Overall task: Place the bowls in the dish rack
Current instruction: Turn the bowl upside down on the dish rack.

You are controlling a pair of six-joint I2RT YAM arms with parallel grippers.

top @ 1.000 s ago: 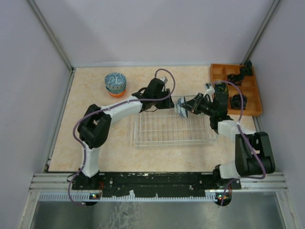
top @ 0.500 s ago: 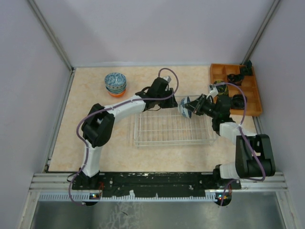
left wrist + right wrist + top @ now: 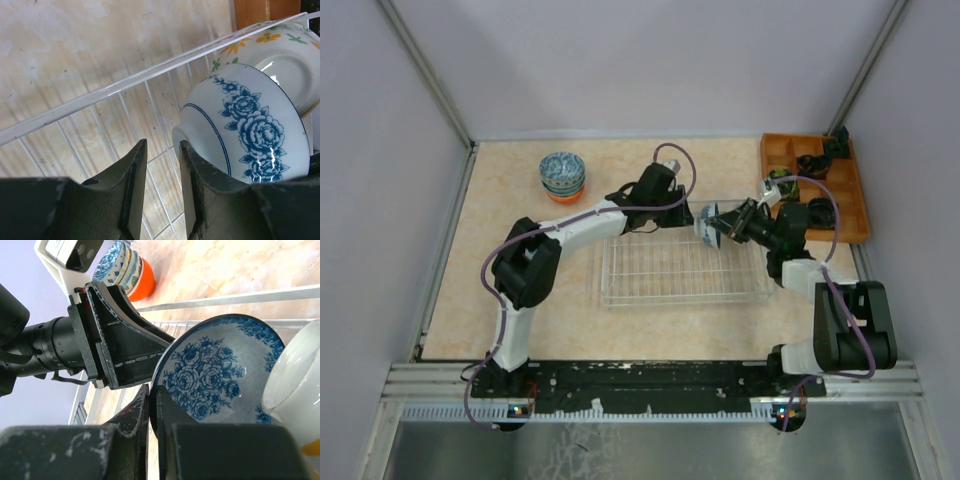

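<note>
While the right claw [image 3: 152, 392] was pressed together on the rim of a white bowl with blue roses [image 3: 210, 370], that bowl stood on edge over the far side of the dish rack [image 3: 660, 272], a little right of its middle. Its rose-patterned inside was turned toward the right arm and its foot toward the left arm.

The left claw [image 3: 162, 145] reached in over the far rail of the rack. Its two fingers were somewhat spread, and only the rack's wires showed in the gap between them. The finger [image 3: 192, 170] nearer the rose bowl lay just beside the bowl's foot, though I could not tell whether it touched.

Just behind the rose bowl, farther toward the right end of the rack, a second bowl with orange and green flowers [image 3: 285, 50] also stood on edge, its foot facing the same way. The rose bowl overlapped it in the left wrist view. Whether the two touched, or whether the flowered bowl rested on the rack's wires, could not be made out.

A stack of bowls [image 3: 562, 175], blue-patterned on top and orange at the bottom, sat on the tabletop [image 3: 520, 280] well off the far left corner of the rack. An orange wooden tray [image 3: 780, 152] holding black items [image 3: 817, 212] stood near the rack's far right corner.
</note>
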